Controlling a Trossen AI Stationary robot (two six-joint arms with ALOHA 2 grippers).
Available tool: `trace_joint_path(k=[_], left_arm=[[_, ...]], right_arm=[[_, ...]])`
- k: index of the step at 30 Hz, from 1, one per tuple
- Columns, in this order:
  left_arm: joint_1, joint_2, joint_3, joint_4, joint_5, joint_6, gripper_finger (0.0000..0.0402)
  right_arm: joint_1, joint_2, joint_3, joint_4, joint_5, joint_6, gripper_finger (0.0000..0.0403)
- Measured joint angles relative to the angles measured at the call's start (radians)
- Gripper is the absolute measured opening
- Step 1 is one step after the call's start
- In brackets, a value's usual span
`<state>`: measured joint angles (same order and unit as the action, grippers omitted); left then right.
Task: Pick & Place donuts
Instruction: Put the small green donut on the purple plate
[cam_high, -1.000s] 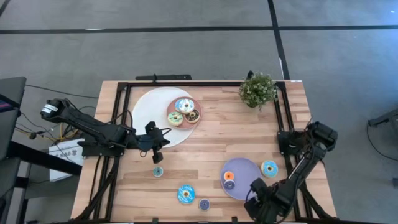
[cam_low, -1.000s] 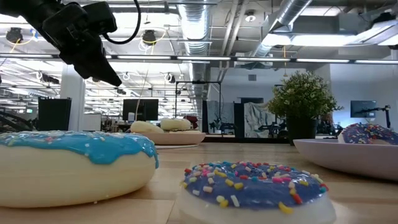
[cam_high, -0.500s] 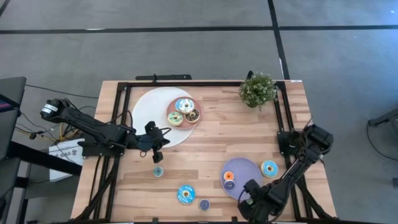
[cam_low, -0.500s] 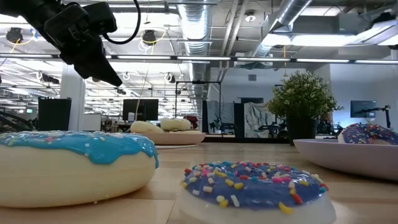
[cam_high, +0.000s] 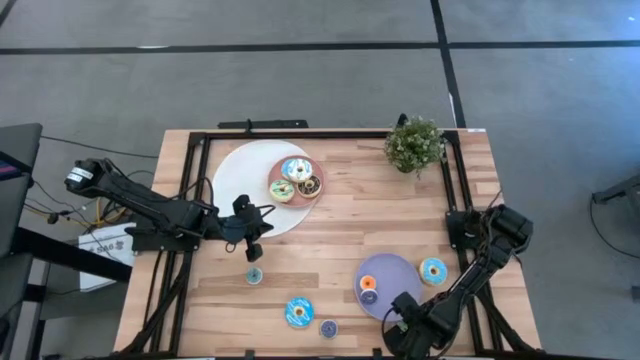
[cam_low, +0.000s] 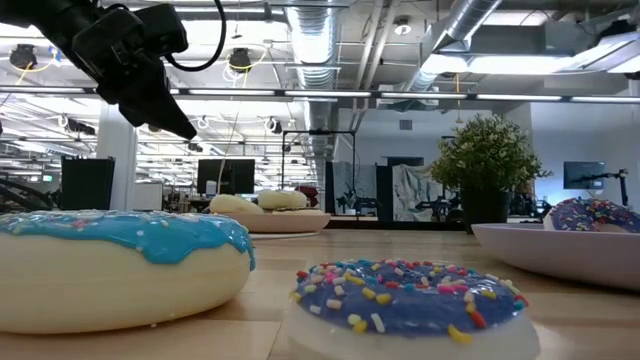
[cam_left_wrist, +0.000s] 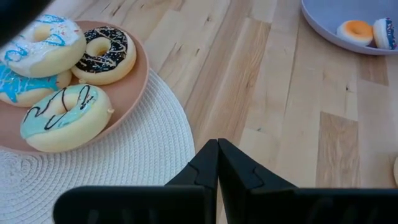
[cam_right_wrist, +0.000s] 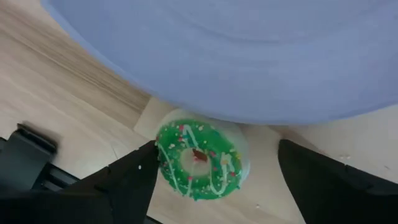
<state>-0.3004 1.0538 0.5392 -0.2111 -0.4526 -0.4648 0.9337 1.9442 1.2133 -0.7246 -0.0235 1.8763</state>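
hovering at the near edge of the table, right gripper (cam_right_wrist: 211, 180) stands with fingers spread wide apart around a green donut (cam_right_wrist: 198, 160) with white drizzle and sprinkles, not clamped on it as far as the wrist view shows. donut lies on bare wood just beside the rim of the lavender plate (cam_right_wrist: 249, 56), off the plate

from above the same gripper (cam_high: 408, 322) sits low at the plate's near edge; green donut itself hidden under the arm there. lavender plate (cam_high: 395, 272) already carries an orange donut (cam_high: 367, 284) and a purple donut (cam_high: 369, 297). a larger orange-and-teal donut (cam_high: 433, 270) rests just beside the plate on its right

left gripper (cam_high: 252, 240) fingers pressed together, holding nothing, parked over the edge of the white woven mat (cam_high: 240, 180). pink plate (cam_high: 318, 172) on the mat holds four iced donuts (cam_left_wrist: 67, 115)

loose on the wood: small teal donut (cam_high: 254, 276), blue donut (cam_high: 299, 312), small purple sprinkled donut (cam_high: 328, 327). potted plant (cam_high: 414, 144) at the far corner

step in hand, by my reading: approach for a pick on the green donut. next move calls for lowering squarely over the ring, closing on its sides, then lifting clear of the plate rim before setting it on the plate
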Motion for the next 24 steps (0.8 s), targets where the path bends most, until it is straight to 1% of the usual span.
trace_joint_path(k=[4, 7, 10, 12, 15, 18, 22, 24], left_arm=[[0.000, 0.000, 0.000, 0.000, 0.000, -0.001, 0.0000], [0.000, 0.000, 0.000, 0.000, 0.000, -0.002, 0.0000], [0.000, 0.000, -0.001, 0.000, 0.000, -0.002, 0.0000], [0.000, 0.000, -0.001, 0.000, 0.000, -0.003, 0.0000], [0.000, 0.000, -0.001, 0.000, 0.000, -0.003, 0.0000], [0.000, 0.000, -0.001, 0.000, 0.000, -0.010, 0.0000], [0.000, 0.000, -0.001, 0.000, 0.000, -0.017, 0.0000], [0.000, 0.000, -0.001, 0.001, 0.000, -0.021, 0.0000]], right_arm=[[0.000, -0.010, 0.000, -0.006, -0.007, 0.001, 0.0309], [0.000, -0.014, -0.002, -0.006, -0.020, 0.000, 0.0298], [-0.002, -0.014, 0.000, -0.010, -0.037, 0.000, 0.0277], [-0.002, -0.018, 0.011, -0.022, -0.068, -0.013, 0.0262], [0.001, -0.062, 0.019, -0.038, -0.099, -0.042, 0.0239], [0.001, -0.138, 0.023, -0.082, -0.073, -0.044, 0.0215], [0.002, -0.238, 0.022, -0.182, 0.051, -0.044, 0.0186], [0.000, -0.271, 0.024, -0.186, 0.063, -0.045, 0.0174]])
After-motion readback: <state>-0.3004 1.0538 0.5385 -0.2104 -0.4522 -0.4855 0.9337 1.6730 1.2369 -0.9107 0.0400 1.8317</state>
